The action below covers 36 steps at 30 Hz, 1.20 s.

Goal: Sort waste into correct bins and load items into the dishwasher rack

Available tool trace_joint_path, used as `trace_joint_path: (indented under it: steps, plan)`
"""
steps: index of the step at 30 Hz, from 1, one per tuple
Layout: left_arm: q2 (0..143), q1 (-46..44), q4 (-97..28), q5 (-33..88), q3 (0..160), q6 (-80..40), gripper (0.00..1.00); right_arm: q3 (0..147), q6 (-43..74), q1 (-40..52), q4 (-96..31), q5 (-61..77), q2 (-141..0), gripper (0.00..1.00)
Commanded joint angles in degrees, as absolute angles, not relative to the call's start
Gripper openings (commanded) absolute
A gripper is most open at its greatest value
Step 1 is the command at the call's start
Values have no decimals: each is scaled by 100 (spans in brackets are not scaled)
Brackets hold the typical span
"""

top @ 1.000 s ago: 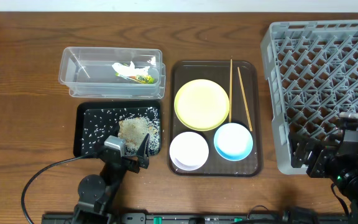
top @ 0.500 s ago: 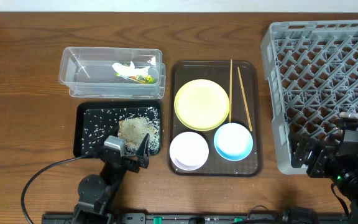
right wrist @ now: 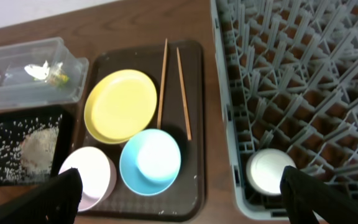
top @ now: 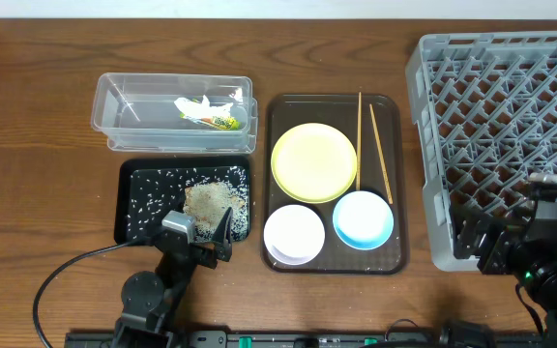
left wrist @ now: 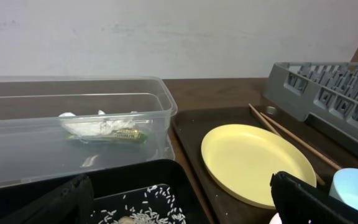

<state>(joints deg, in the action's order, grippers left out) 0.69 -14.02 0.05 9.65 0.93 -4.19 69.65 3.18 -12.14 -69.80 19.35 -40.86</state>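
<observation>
My left gripper (left wrist: 180, 180) hangs well above the near edge of the black tray (top: 129, 203), jaws spread wide and empty. My right gripper (right wrist: 180, 180) sits by the near corner of the rack (top: 511, 106), also wide open and holding nothing.

Nearest risk first: the rice crumbs (top: 211, 201) lie loose in the black tray just ahead of the left fingers. If I drive forward too low, I would likely nudge the tray and scatter them onto the table.

Next out, the white bowl (top: 294, 235) and the blue bowl (top: 363, 219) sit side by side on the brown serving tray (top: 271, 174), close to touching. A wide-open approach on one could knock the other. Both look smooth-rimmed, so I expect a shallow pinch to slip.

Beyond them, the yellow plate (top: 314, 161) lies flat, its near edge close against both bowls. Getting a finger under its rim looks awkward, and it may simply slide against the chopsticks (top: 380, 155) just beside it and send them rolling. Those are thin and easy to miss or drop between the rack's pegs.

Furthest on the left, the clear tub (top: 124, 116) holds the sauce packet (top: 222, 122) and paper scrap (top: 196, 108); it looks light enough to shove aside by accident.

In the rack's near corner a small white round dish (right wrist: 270, 172) already sits, so the right arm swinging in could clip it.
</observation>
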Motion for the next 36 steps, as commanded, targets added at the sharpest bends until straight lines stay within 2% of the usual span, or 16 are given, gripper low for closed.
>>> trace_joint_path:
  steps: [1, 3, 6, 9, 10, 14, 18, 21, 24, 25, 29, 36]
  plan:
    - [23, -1389, -40, 897, 23, -322, 93, 6991, 475, -1306, -6692, 2023, -4088, 99]
    - [23, -1389, -40, 897, 23, -322, 93, 6993, 762, -1306, -6379, 2088, -4086, 99]
    - [23, -1389, -40, 897, 23, -322, 93, 6943, 832, -1286, -6200, 3079, -4136, 99]
    - [23, -1389, -40, 897, 23, -322, 93, 6761, 832, -1105, -6418, 3830, -4300, 95]
    - [23, -1389, -40, 897, 23, -322, 93, 6659, 832, -1004, -6547, 3817, -4366, 90]
    - [23, -1389, -40, 897, 23, -322, 93, 6178, 1039, -552, -6772, 3100, -4713, 66]
    - [23, -1389, -40, 897, 23, -322, 93, 6163, 915, 163, -6560, 2390, -5404, 67]
    - [23, -1389, -40, 897, 23, -322, 93, 6305, 932, 753, -6136, 1992, -6145, 72]
    - [23, -1389, -40, 897, 23, -322, 93, 6608, 1435, 1103, -5677, 1332, -7061, 73]
    - [23, -1389, -40, 897, 23, -322, 93, 6720, 1503, 1129, -5520, 1203, -7325, 72]
    - [23, -1389, -40, 897, 23, -322, 93, 7137, 1715, 1133, -4692, 725, -8355, 53]
    - [23, -1389, -40, 897, 23, -322, 93, 7430, 1649, 1249, -3341, 698, -9725, 51]
